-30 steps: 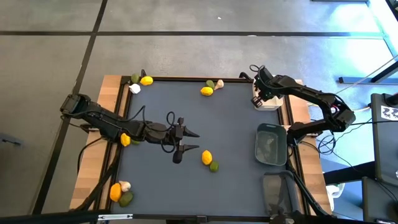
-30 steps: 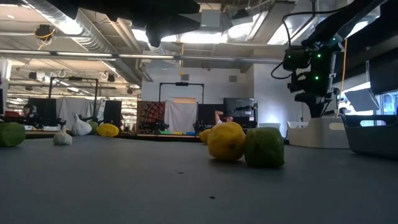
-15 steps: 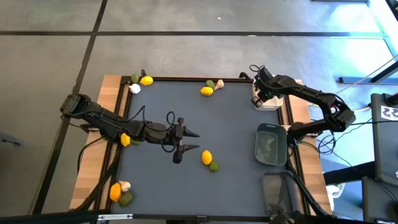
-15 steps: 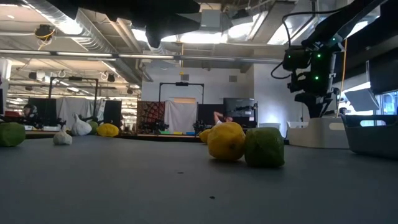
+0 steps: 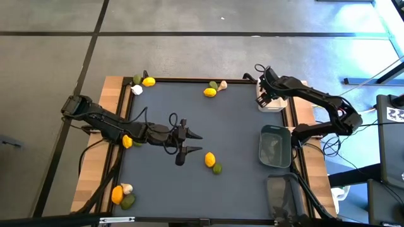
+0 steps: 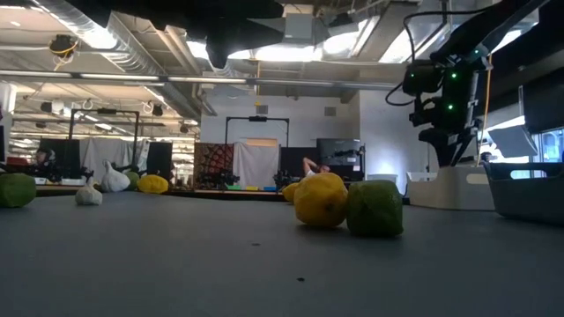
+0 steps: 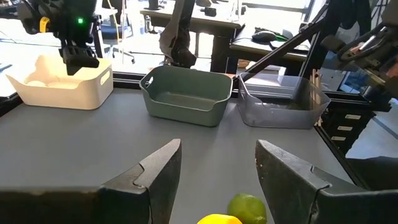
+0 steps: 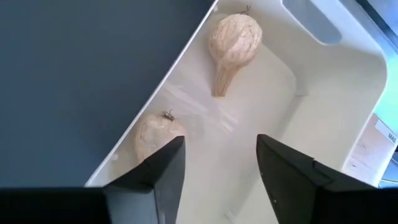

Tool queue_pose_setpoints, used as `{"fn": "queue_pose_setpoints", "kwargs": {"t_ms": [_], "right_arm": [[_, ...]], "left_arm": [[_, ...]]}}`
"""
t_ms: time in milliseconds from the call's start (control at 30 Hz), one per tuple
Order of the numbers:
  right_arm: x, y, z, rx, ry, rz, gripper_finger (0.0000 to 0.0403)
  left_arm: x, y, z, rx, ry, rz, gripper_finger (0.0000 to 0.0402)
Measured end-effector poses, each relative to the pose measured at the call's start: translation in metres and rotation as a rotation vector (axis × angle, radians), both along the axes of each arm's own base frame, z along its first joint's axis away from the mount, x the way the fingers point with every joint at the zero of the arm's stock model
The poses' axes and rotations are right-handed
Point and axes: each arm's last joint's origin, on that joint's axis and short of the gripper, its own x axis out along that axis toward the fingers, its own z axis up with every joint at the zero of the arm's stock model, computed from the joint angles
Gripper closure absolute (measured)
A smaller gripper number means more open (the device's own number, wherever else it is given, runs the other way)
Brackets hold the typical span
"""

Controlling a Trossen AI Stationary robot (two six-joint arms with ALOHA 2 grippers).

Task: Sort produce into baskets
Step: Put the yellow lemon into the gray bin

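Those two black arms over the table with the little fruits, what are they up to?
They are sorting produce into baskets. The right hand hangs open over the white basket, where two garlic bulbs lie. The left hand waits open mid-table, facing a lemon and a lime. The dark green basket holds nothing that shows. More fruit sits along the table's edges.
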Motion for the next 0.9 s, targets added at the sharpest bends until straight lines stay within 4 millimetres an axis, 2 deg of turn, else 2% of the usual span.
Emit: {"fn": "queue_pose_setpoints", "kwargs": {"t_ms": [133,300,500,667,900], "right_arm": [[-0.003,0.006,0.007,0.025,-0.053,0.02,0.0189],[0.002,0.019,0.018,0.111,-0.255,0.137,0.0182],[0.018,0.046,0.033,0.201,-0.454,0.363,0.0182],[0.033,0.063,0.037,0.195,-0.493,0.485,0.0182],[0.048,0.081,0.039,0.203,-0.515,0.555,0.0182]], "left_arm": [[0.0,0.0,0.0,-0.011,-0.001,0.002,0.0202],[0.001,0.0,-0.002,-0.031,0.004,0.007,0.0202],[0.01,-0.002,-0.022,-0.064,0.067,0.02,0.0202],[0.018,-0.004,-0.045,-0.103,0.128,0.038,0.0202],[0.027,0.0,-0.053,-0.188,0.113,0.01,0.0189]]}}
